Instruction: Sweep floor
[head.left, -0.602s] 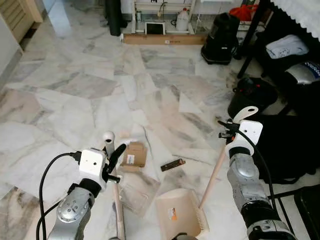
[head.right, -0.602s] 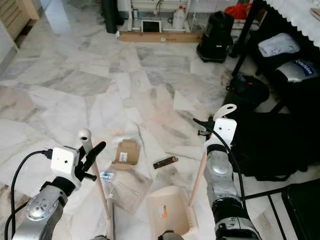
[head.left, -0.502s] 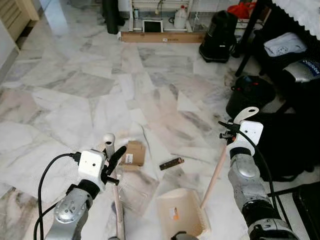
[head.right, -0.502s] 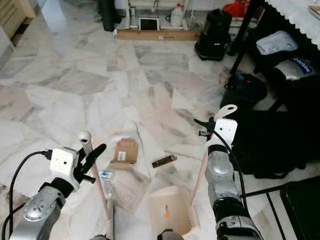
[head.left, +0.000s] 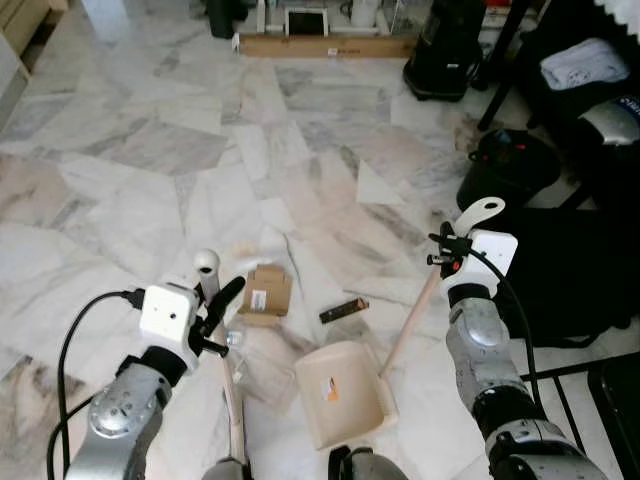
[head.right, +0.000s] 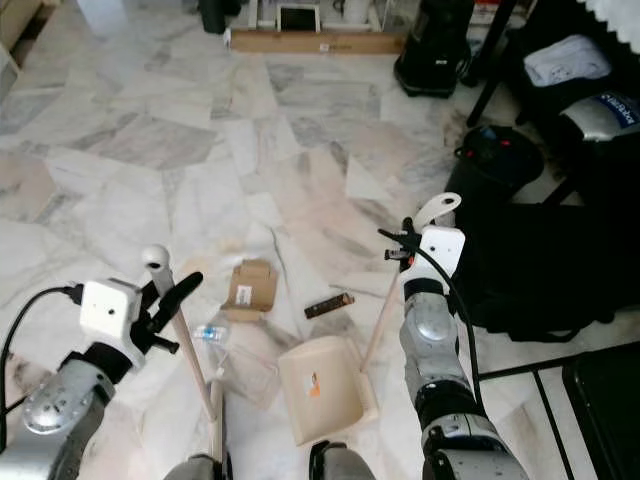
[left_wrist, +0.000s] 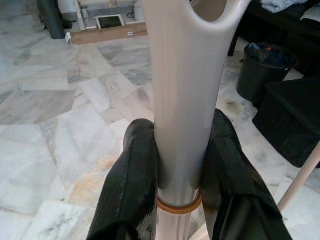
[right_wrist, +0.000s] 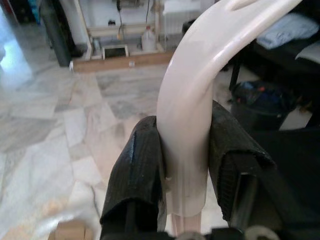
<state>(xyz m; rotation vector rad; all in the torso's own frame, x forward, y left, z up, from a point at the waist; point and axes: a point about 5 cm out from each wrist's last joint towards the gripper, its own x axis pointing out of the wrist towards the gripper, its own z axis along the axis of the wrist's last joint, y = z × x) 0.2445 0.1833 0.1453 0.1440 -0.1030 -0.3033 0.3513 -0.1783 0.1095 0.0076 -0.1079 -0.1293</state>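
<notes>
Left gripper (left_wrist: 177, 172) clamped the broom (head.left: 207, 268), right gripper (right_wrist: 182, 170) clamped the dustpan (head.left: 340, 395); next, sweeping the cardboard scrap (head.left: 265, 293) in.

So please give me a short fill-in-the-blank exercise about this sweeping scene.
1. The left claw grips the white ____ handle.
2. The right claw holds the handle of the beige plastic ____.
3. The flattened brown cardboard box lies on the ____ floor.

Missing words: broom; dustpan; marble
</notes>
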